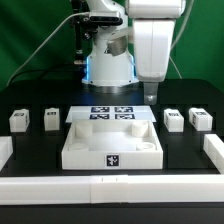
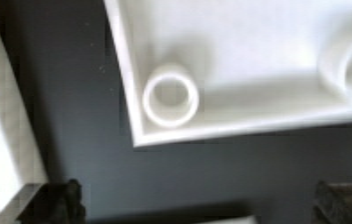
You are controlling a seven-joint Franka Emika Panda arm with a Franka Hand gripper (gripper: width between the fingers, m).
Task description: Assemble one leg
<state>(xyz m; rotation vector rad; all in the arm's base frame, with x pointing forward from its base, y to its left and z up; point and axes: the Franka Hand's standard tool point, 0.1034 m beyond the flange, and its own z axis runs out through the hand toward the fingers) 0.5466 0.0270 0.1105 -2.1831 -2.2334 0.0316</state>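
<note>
Black surface (image 1: 35, 150), green backdrop behind it, and a white robot base at the back. A white tray (image 1: 80, 155) with a raised rim sits mid-surface, with a marker tag on its front wall. The marker board (image 1: 112, 113) lies flat just behind the tray. A long white rail (image 1: 110, 187) runs along the surface in front of the tray.

The tool (image 1: 150, 97) hangs over the tray's front corner on the exterior view's right, above it and not touching. In the wrist view its dark fingers (image 2: 57, 200) are spread wide with nothing between them. Below them is a tray corner with a round socket (image 2: 169, 97). A second socket next to it is blurred.

The nearest leg (image 1: 173, 119) lies on the surface just beside the tray on the exterior view's right. It is near the tool but apart from it, lower down and not gripped. The second leg (image 1: 200, 118) lies further out on the same side of the tray. The third leg (image 1: 50, 118) and fourth leg (image 1: 18, 120) lie off the tray's other side, well apart from the tool. All four are lying flat, and none is in the tray.
</note>
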